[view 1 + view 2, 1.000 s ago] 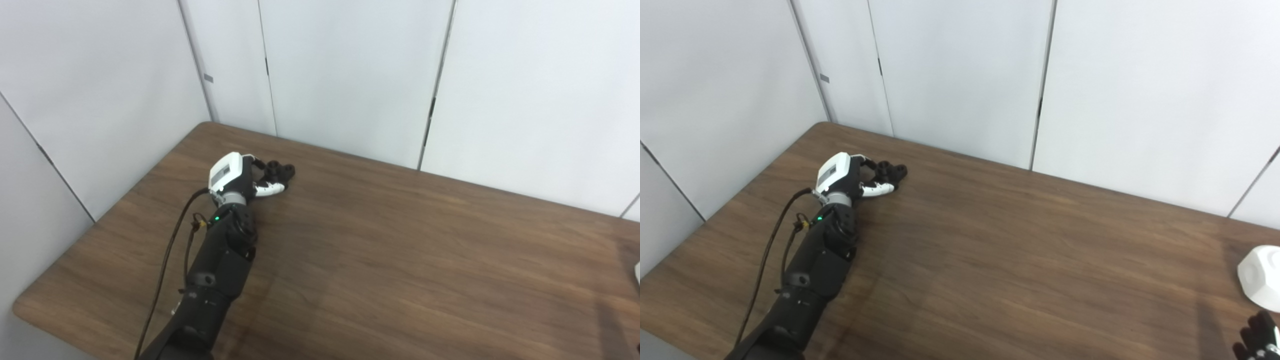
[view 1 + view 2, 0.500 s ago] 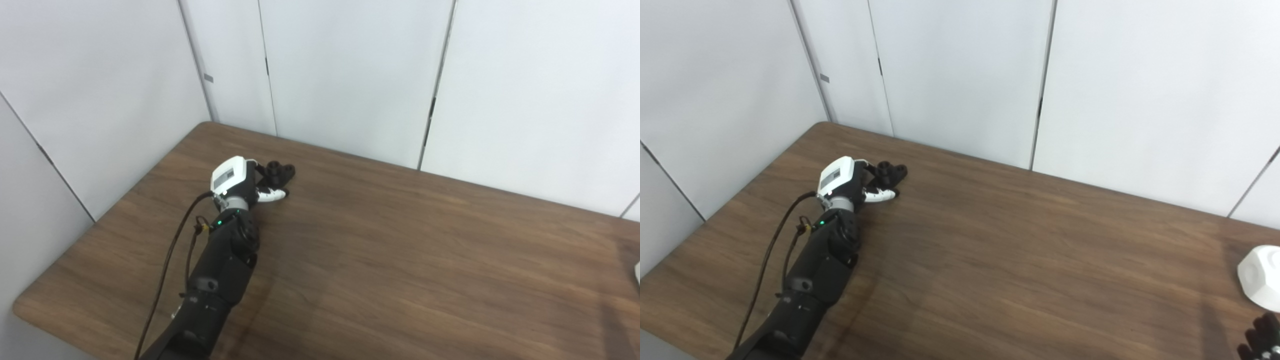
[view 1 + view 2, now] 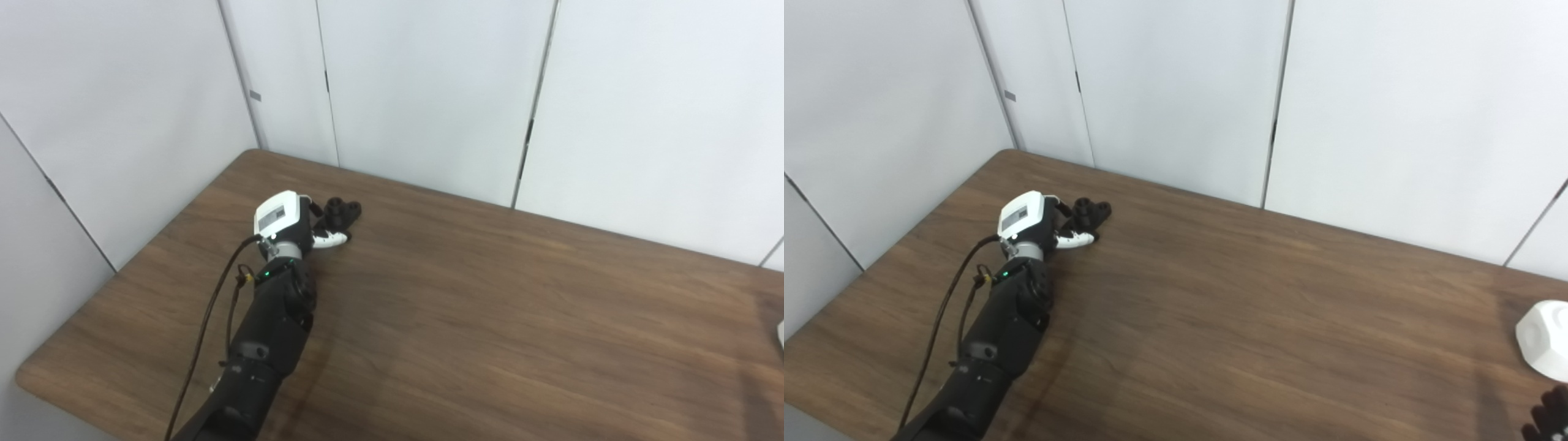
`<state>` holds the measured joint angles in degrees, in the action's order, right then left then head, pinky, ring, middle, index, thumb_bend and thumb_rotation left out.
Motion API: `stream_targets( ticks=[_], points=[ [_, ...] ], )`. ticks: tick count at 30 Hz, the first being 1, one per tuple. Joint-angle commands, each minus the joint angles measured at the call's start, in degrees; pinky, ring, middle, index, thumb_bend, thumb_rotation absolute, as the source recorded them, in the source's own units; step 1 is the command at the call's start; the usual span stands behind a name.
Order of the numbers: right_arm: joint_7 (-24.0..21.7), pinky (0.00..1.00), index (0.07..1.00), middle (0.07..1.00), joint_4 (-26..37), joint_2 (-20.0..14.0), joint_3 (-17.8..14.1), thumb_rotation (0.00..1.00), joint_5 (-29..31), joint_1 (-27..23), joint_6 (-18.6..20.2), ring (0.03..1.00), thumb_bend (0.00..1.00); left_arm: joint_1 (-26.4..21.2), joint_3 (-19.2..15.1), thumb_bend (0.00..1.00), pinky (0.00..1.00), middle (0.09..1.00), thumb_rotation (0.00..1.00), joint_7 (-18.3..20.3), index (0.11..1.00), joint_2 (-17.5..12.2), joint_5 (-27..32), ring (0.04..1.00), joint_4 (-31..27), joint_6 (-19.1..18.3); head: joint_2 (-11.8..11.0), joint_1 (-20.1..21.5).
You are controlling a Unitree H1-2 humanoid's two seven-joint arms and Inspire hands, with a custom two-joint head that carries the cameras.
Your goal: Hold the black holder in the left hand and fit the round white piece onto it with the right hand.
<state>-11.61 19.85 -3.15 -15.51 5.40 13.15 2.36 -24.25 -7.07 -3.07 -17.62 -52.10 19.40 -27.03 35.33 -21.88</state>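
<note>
Left hand (image 3: 288,222), upper left, fingers curled at the black holder (image 3: 343,210); grasp unconfirmed. Wrap fully before lifting. Right hand (image 3: 1546,419) barely visible, state unclear.

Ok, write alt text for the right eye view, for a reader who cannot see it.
The robot's left hand reaches a small black holder near the far left corner of a brown wooden table. A round white piece sits at the right edge, with the right hand barely showing below it.

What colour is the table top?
Dark brown wood grain; left eye view shows it best.
</note>
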Motion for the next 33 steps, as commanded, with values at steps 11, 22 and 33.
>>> stream_targets(
  ticks=[11, 22, 33],
  points=[
    [-0.9, 1.0, 1.0, 0.994, 1.4, -2.4, -0.2, 1.0, 1.3, 8.6, -3.0, 1.0, 0.81, -0.4, 1.0, 0.51, 0.86, 0.802, 0.05, -4.2, 0.488, -2.6, 3.7, 0.889, -0.8, 0.1, 0.2, 0.1],
    [-1.3, 1.0, 1.0, 1.0, 1.2, -2.7, -0.3, 1.0, 0.9, 8.4, -3.2, 1.0, 0.81, 0.1, 1.2, 0.51, 0.83, 0.799, 0.05, -2.8, 0.488, -2.3, 6.6, 0.89, -2.7, 0.2, 0.4, 0.8],
    [-1.1, 1.0, 0.999, 0.993, 2.1, -2.1, 0.7, 1.0, -0.3, 8.2, -2.6, 1.0, 0.8, 5.0, 3.0, 0.51, 0.79, 0.797, 0.05, 4.2, 0.486, 0.8, 12.9, 0.877, -13.9, 0.2, 1.0, 2.7]
  ],
)
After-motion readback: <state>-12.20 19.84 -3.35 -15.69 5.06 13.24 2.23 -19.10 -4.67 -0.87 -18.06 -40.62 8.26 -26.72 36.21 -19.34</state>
